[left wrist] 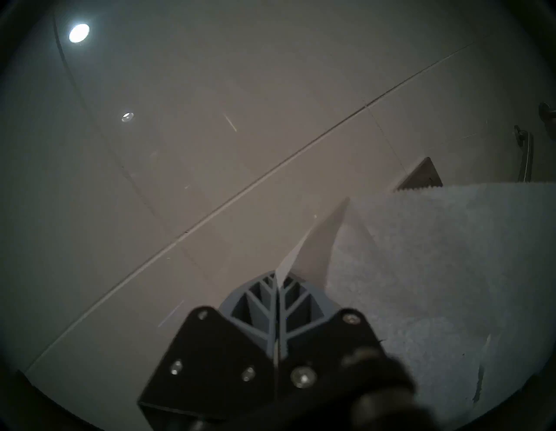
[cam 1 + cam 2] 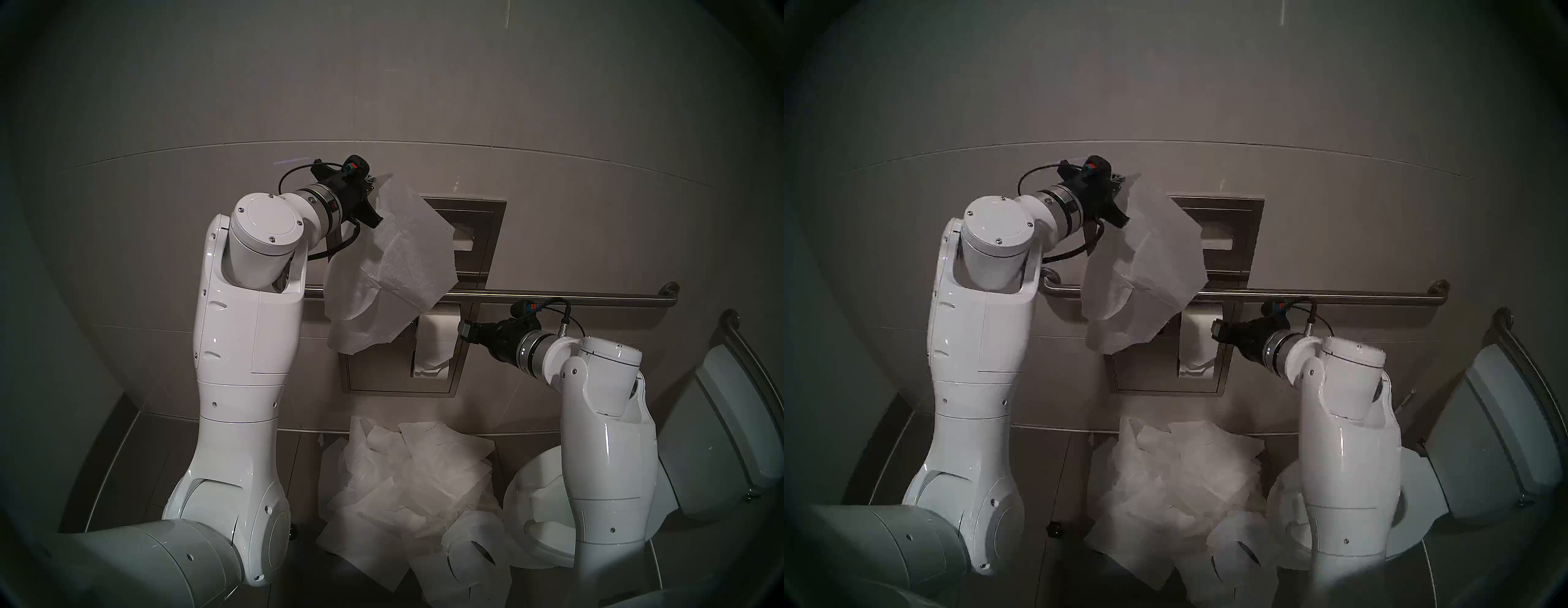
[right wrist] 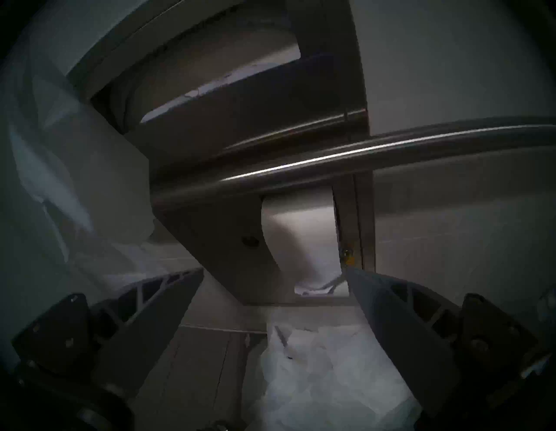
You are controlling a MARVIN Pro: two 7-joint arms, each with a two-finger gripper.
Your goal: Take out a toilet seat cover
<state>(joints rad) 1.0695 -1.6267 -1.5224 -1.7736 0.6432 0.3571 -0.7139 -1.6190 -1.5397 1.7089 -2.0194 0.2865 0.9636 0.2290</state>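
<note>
My left gripper [image 1: 278, 281], pressed together, pinches a corner of the thin white crinkled tissue-paper toilet seat cover [image 2: 399, 271]. In the head view the sheet hangs from it toward 5 o'clock, long axis running toward 7 o'clock, draped before the recessed steel wall dispenser [image 2: 488, 220] and grab bar [image 2: 551, 293]. Right gripper [image 3: 273, 301] spread, empty, at 4 o'clock of the sheet. Left arm nearer. Judgement: sheet appears free of the slot.

Beige tiled wall [image 2: 382, 106] ahead of the jaws; steel grab bar [image 2: 551, 294] crosses it; dark floor [image 2: 271, 467] and toilet [image 2: 729, 424] lie below.
</note>
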